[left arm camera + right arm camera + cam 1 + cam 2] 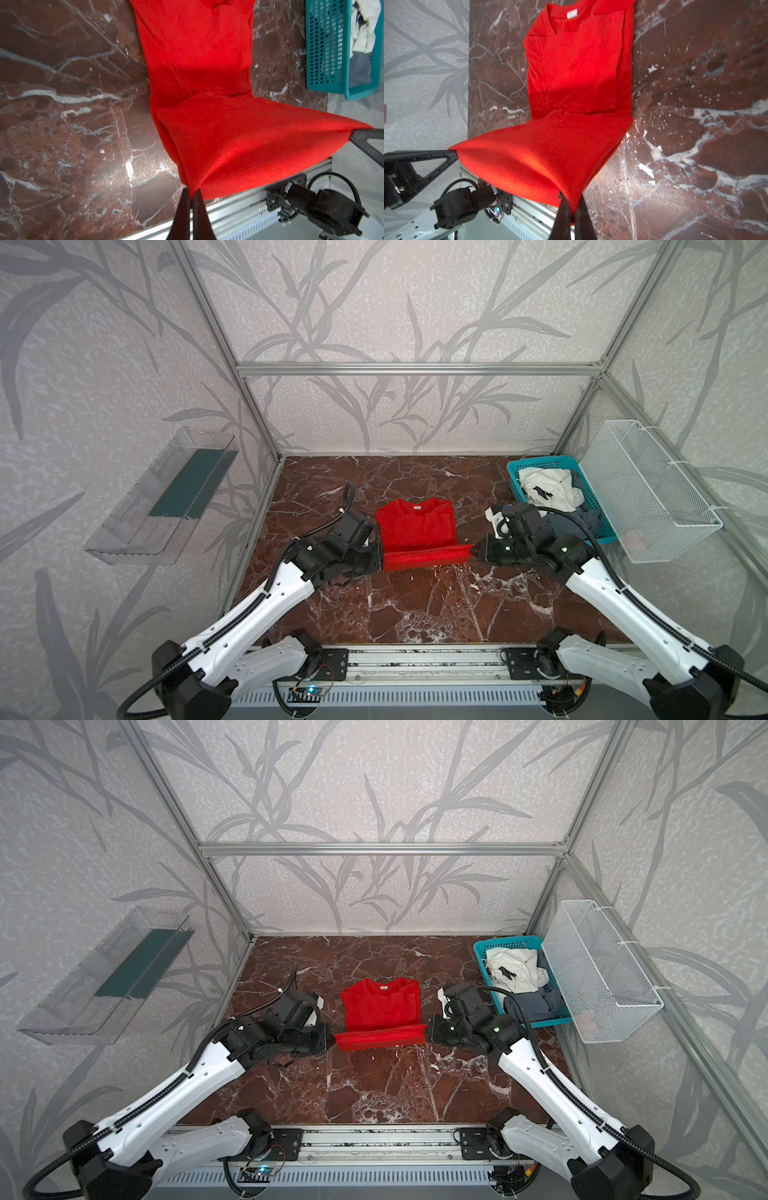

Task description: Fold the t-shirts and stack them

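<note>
**Risk: a crooked fold on the red tee [415, 526]**

Slip is the first hazard. The left hand [192, 193] is clenched on the near-left corner of the hem with only a small pinch of cloth between its tips. A sharp tug could pull that corner free, the side would drop, and the fold would land askew.

The tee lies mid-table [415, 614], collar toward the back wall and sleeves turned in. Its near hem is raised off the surface and stretched taut between the two hands. Several things could spoil the fold:
- If the hands move at unequal pace or height, the hem will likely come down slanted.
- If they pull wider apart, the cloth may drag and the tucked sleeves may open.
- If they carry too low, the lifted band could push the body ahead of it and bunch it.

The right hand [572, 199] is clenched on the near-right corner, with an equally thin grip and the same chance of slipping.

The right arm [623, 605] works close beside the teal basket [540, 460], so a wide swing might nudge it. Inside lie a crumpled white tee [548, 487] and a grey-blue tee [544, 1004], neither folded yet.

A small white tag [571, 14] sits inside the red collar, but nothing on it can be read. The black mark on the white tee is too small to make out.
</note>
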Available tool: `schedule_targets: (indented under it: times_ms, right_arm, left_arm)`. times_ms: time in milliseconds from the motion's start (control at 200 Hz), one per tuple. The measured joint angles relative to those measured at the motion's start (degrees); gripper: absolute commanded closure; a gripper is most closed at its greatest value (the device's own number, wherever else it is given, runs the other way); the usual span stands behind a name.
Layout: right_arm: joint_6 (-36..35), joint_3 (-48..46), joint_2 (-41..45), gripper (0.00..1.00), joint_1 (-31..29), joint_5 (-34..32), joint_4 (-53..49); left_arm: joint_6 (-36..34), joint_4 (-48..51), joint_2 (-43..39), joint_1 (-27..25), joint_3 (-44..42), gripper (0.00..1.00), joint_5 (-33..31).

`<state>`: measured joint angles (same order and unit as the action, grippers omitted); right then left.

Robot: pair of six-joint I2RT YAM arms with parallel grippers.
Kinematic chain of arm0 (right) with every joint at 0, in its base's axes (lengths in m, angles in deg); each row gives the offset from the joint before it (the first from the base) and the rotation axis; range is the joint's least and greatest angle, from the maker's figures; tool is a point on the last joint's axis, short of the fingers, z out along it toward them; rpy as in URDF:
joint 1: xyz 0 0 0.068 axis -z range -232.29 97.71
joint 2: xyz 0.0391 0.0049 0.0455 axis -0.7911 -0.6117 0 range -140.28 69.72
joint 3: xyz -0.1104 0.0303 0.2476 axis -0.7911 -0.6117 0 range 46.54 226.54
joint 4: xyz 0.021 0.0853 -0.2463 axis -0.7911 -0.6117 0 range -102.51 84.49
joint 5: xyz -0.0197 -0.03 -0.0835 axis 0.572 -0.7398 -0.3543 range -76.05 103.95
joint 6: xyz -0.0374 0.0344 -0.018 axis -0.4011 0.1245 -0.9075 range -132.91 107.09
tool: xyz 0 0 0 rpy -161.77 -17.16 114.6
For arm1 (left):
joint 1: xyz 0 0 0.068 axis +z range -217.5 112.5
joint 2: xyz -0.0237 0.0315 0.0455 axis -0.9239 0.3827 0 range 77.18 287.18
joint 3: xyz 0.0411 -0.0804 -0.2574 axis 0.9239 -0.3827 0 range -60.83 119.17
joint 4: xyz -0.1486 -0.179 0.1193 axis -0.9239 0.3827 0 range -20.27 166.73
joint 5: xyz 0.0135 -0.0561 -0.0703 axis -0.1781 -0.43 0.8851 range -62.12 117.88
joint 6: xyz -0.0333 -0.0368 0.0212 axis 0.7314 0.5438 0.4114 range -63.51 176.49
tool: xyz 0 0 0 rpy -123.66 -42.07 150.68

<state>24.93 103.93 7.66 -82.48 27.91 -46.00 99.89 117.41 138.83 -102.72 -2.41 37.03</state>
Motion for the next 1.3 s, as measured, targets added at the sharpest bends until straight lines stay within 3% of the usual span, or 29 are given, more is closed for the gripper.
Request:
schedule_targets:
  times_ms: [320, 690, 1225, 1300]
  right_arm:
    - [-5.64, 9.57, -10.93, 0.96, 4.44, 1.57, 3.93]
    - [-9.25, 15.82, -26.97, 0.96, 10.19, 6.12, 9.01]
    - [-12.26, 35.93, -57.07, 0.96, 14.93, 12.44, 12.35]
    - [-13.14, 39.43, -60.65, 0.82, 15.56, 13.14, 12.17]
  left_arm:
    - [-6.51, -3.76, 9.35, 10.69, 8.31, 1.00, 3.21]
    - [-10.56, -4.98, 28.39, 16.20, 20.68, 1.00, 6.99]
    - [-15.37, -6.69, 54.10, 21.09, 39.50, 1.00, 9.20]
    - [-16.46, -7.32, 57.66, 21.46, 42.80, 0.84, 9.42]
